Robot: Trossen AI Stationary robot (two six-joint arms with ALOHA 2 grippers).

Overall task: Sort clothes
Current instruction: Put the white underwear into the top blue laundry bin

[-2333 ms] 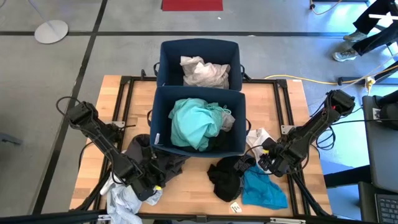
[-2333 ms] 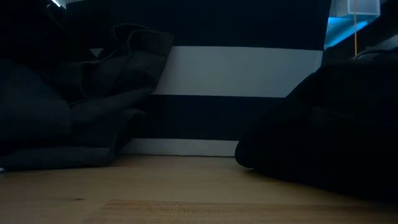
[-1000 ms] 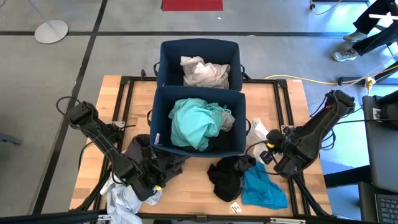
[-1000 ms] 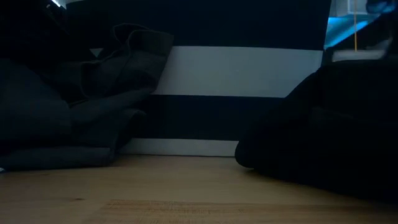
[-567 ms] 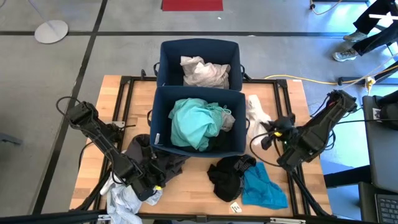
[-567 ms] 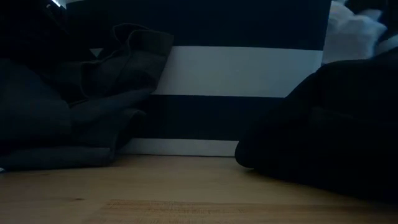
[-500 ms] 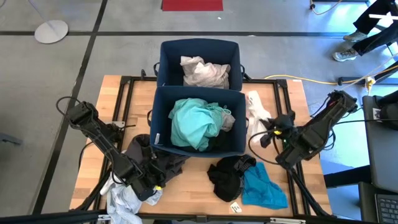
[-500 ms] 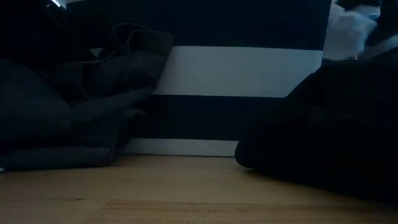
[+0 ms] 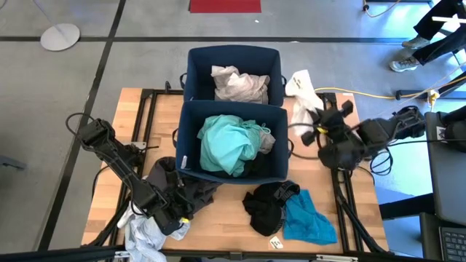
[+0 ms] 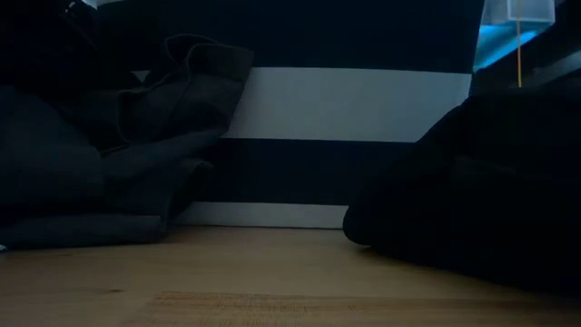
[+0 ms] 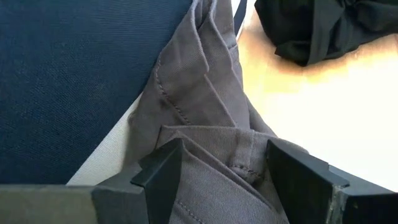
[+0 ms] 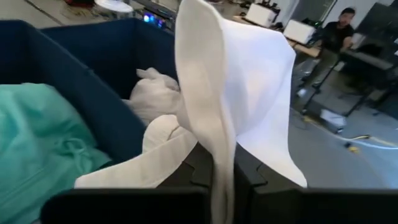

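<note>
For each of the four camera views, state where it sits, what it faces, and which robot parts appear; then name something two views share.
High: overhead, looking down; both arms, two navy bins.
Low: table height; dark garments, no arm.
Left wrist: open left gripper around grey garment.
Right wrist: shut right gripper lifting white garment.
Shared: high view also shows the white garment.

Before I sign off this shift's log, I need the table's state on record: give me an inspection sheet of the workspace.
Surface: wooden table, bare at its back corners.
Job's things: white garment in the right gripper, beside the far bin, which holds cream cloth; near bin holds turquoise cloth; black garment, blue garment, grey garment on the table.
Clutter: small tag at the front edge.
Grippers: right shut on the white garment; left gripper open over the grey garment.
Cables: yellow cable on the floor.
Surroundings: person at a desk.
</note>
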